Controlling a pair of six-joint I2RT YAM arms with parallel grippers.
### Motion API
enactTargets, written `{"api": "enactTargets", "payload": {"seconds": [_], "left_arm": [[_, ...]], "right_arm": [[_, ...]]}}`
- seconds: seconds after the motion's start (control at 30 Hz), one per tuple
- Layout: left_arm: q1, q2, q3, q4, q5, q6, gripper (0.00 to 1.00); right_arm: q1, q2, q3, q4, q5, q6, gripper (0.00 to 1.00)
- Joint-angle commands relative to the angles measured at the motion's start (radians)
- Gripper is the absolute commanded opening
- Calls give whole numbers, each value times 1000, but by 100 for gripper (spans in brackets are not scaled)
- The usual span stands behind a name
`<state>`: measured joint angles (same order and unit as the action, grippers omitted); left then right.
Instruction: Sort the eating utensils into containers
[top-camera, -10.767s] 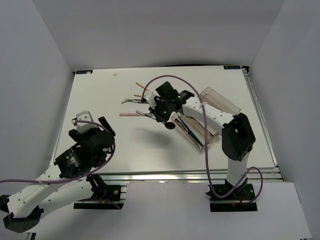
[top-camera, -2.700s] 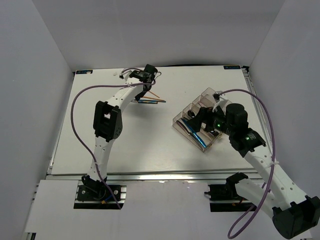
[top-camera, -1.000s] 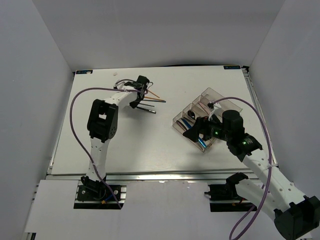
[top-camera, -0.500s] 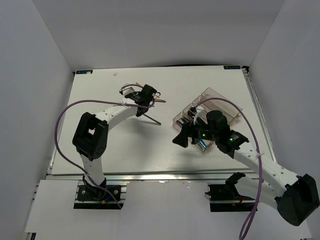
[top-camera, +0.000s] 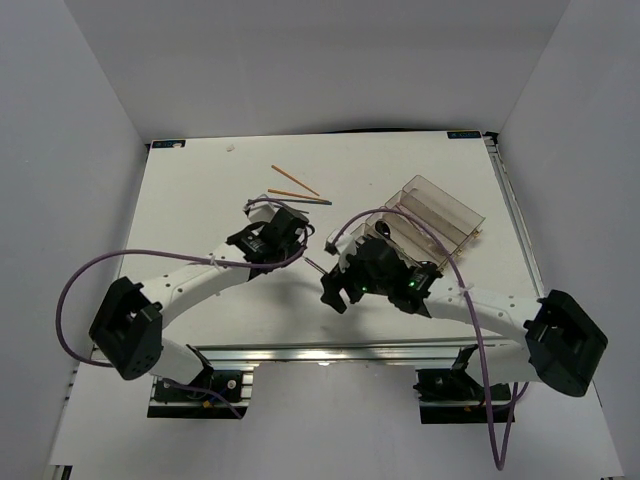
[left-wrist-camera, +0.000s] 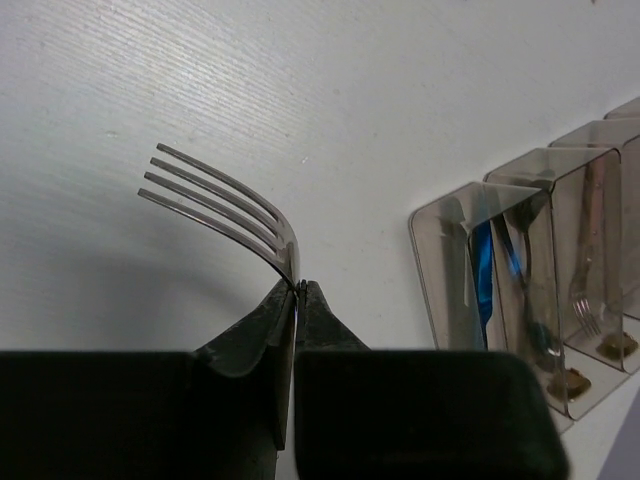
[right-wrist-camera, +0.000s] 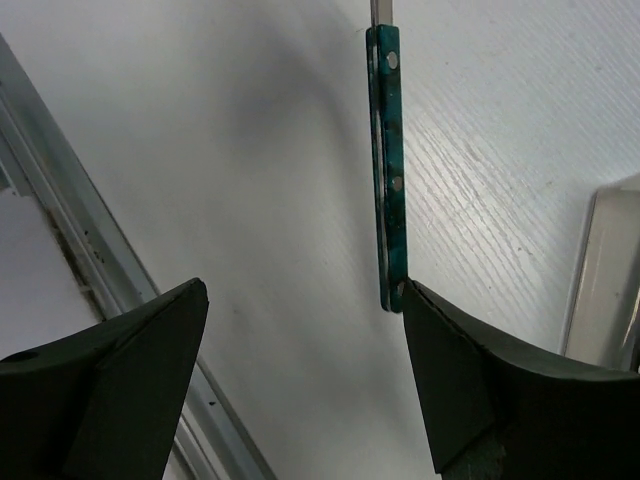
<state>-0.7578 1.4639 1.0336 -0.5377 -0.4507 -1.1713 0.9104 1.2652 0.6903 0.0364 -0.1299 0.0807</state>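
My left gripper (top-camera: 284, 244) (left-wrist-camera: 298, 285) is shut on the neck of a silver fork (left-wrist-camera: 215, 205), with the tines curving up and left above the table. A thin line (top-camera: 315, 266) runs from it toward my right gripper (top-camera: 336, 289). In the right wrist view a teal riveted handle (right-wrist-camera: 388, 170) hangs between the open jaws of the right gripper (right-wrist-camera: 305, 290), its end right beside the right finger (right-wrist-camera: 470, 370). The clear divided tray (top-camera: 445, 203) (left-wrist-camera: 470, 200) holds a blue knife (left-wrist-camera: 483, 275) and other pieces. Two orange chopsticks (top-camera: 295, 181) lie on the table behind.
A thin teal-tipped piece (top-camera: 316, 201) lies next to the chopsticks. The table's metal front rail (right-wrist-camera: 60, 250) runs close under the right gripper. A corner of the tray (right-wrist-camera: 610, 290) stands just right of that gripper. White walls enclose the table on three sides.
The left gripper has carried the fork from the back of the table toward the middle. The right gripper has swung left off the tray to the front centre, beside the handle.
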Motion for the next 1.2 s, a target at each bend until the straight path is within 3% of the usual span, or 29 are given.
{"api": "enactTargets", "payload": {"seconds": [0.0,0.17,0.33,0.47,0.5,0.57,0.63,0.67,0.77,0.87,0.93,1.0,1.17], "left_arm": [[-11,-86,-35,50,61,-13,0],[-26,-158,-47,39,84,-14,0],[-28,-206,-58,4,87,-7,0],[-29,-250,-63,-8,78,2,0],[-29,-252,-52,-19,75,5,0],[-28,-252,-40,-31,69,16,0],[-29,-252,0,-60,52,30,15],[-28,-257,23,-82,12,44,43],[-28,-272,155,-220,-136,71,84],[-28,-326,276,-385,-264,102,93],[-28,-399,295,-467,-380,127,95],[-26,-465,246,-460,-439,202,98],[-28,-640,77,-403,-424,346,98]], "right_arm": [[62,22,28,124,154,-75,83],[130,71,23,209,340,-140,80],[136,112,46,241,391,-177,77],[143,145,83,218,388,-197,29],[151,142,84,220,380,-205,10],[157,132,83,224,381,-216,0],[159,120,86,217,404,-223,0],[159,117,95,188,442,-245,0],[110,99,126,64,452,-275,0],[-48,69,176,-164,261,-295,0],[-154,53,210,-237,266,-370,0],[-252,22,192,-271,259,-483,0],[-461,-6,173,-240,190,-628,0]]}}
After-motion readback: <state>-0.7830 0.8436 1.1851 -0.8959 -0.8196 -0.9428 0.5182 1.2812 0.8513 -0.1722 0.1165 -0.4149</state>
